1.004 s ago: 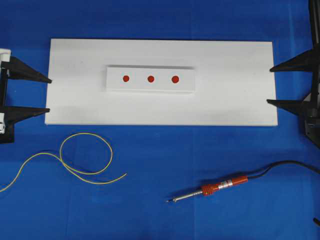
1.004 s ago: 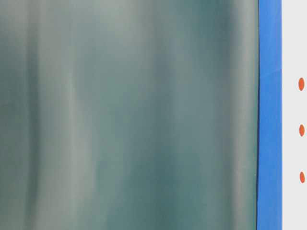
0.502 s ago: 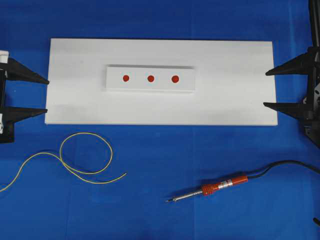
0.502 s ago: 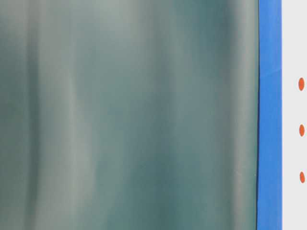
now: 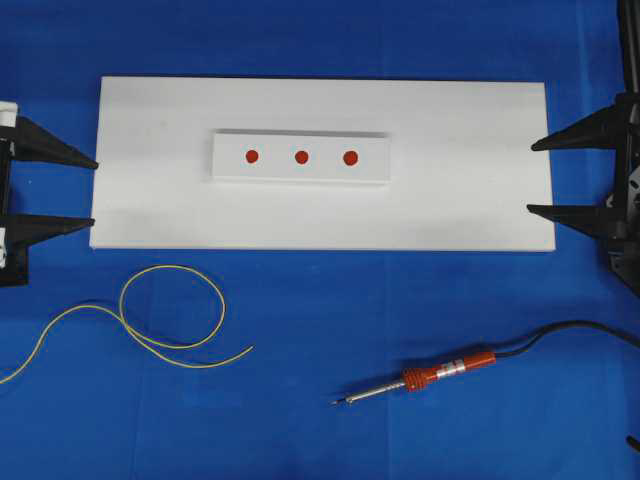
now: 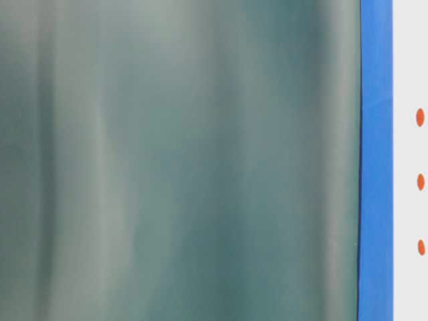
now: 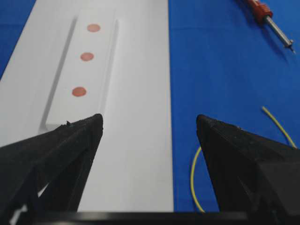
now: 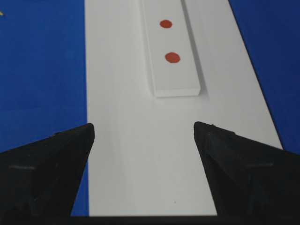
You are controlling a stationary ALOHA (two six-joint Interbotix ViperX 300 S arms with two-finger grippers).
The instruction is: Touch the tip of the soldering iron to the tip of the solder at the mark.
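The soldering iron [image 5: 440, 372] lies on the blue cloth at the front right, its tip pointing left; it also shows at the top right of the left wrist view [image 7: 269, 21]. The solder [image 5: 172, 267] curls in a loose loop at the front left, and part of the solder [image 7: 193, 173] passes beside the right finger of my left gripper. Three red marks [image 5: 301, 156] sit on a raised white strip [image 5: 300, 175]. My left gripper [image 5: 97, 190] [image 7: 149, 119] is open and holds nothing at the board's left edge. My right gripper [image 5: 531, 178] [image 8: 144, 125] is open and holds nothing at the right edge.
The strip rests on a large white board [image 5: 460, 210] in the middle of the blue cloth. The iron's black cord [image 5: 570, 328] runs off to the right. A blurred grey-green surface [image 6: 180, 160] fills most of the table-level view.
A second ago the right gripper shifted slightly left over the board's edge and the left gripper eased back a little. Both have stayed still since. Iron and solder have not moved.
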